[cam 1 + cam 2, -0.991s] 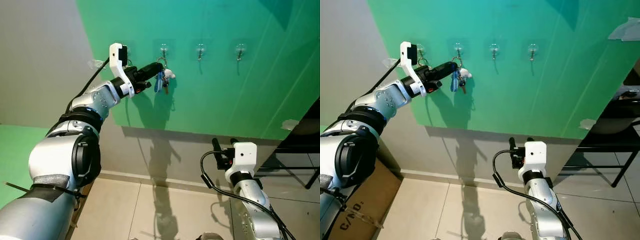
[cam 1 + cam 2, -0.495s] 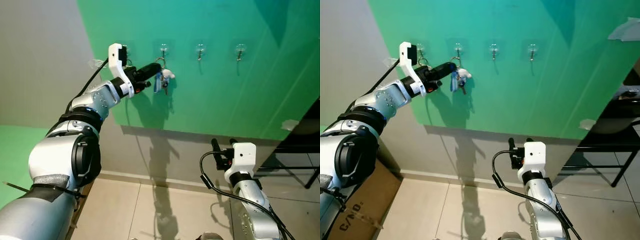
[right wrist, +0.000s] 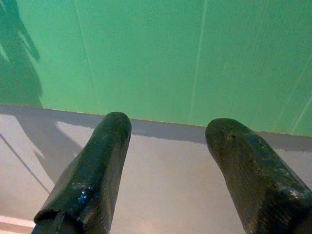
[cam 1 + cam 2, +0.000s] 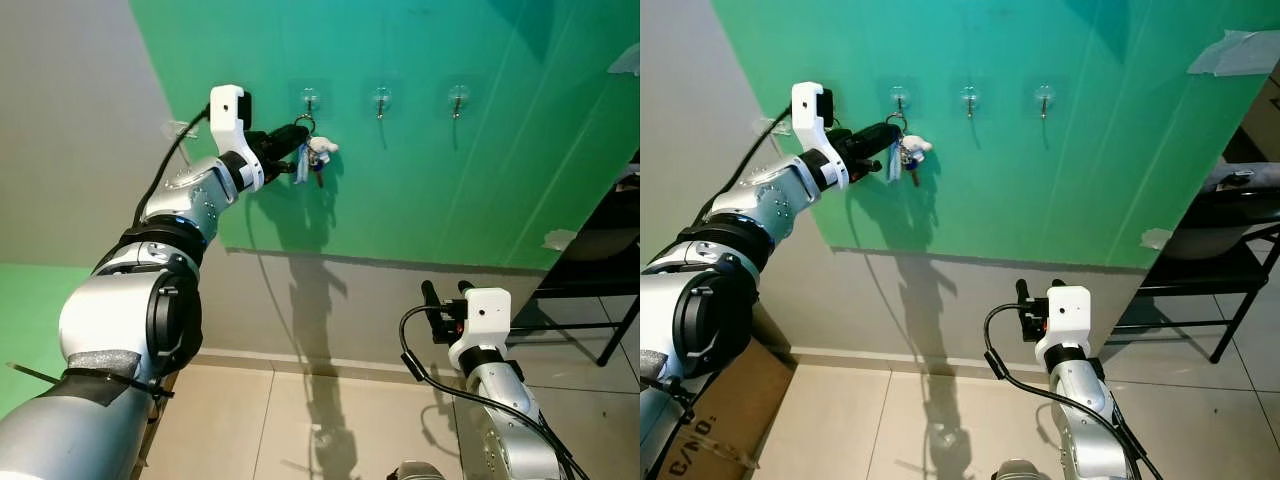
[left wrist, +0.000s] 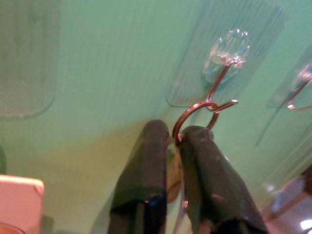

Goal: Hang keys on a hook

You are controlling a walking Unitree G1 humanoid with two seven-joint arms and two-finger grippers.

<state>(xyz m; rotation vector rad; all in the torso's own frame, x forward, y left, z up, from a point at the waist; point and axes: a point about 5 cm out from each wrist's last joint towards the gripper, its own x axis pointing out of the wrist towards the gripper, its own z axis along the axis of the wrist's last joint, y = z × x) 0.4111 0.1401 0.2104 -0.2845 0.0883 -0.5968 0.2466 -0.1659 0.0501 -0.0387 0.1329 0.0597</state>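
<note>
On the green wall [image 4: 450, 200], the second clear hook [image 5: 222, 73] from the left sits just beyond the key ring [image 5: 195, 114]; the left gripper [image 5: 176, 139] pinches the keys [image 4: 310, 160]. The right gripper [image 3: 168, 165] hangs spread, low and far away.

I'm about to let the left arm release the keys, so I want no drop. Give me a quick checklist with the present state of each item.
1. Left gripper shut on the key ring: ok.
2. Ring at the hook: ok, the two overlap in the left wrist view.
3. Ring actually threaded over the hook's tip: ok.
4. Keys hanging free below the ring: ok.
5. Neighbouring hooks free of the bunch: ok.
6. Right gripper low, open, away from the wall hooks: ok.
</note>
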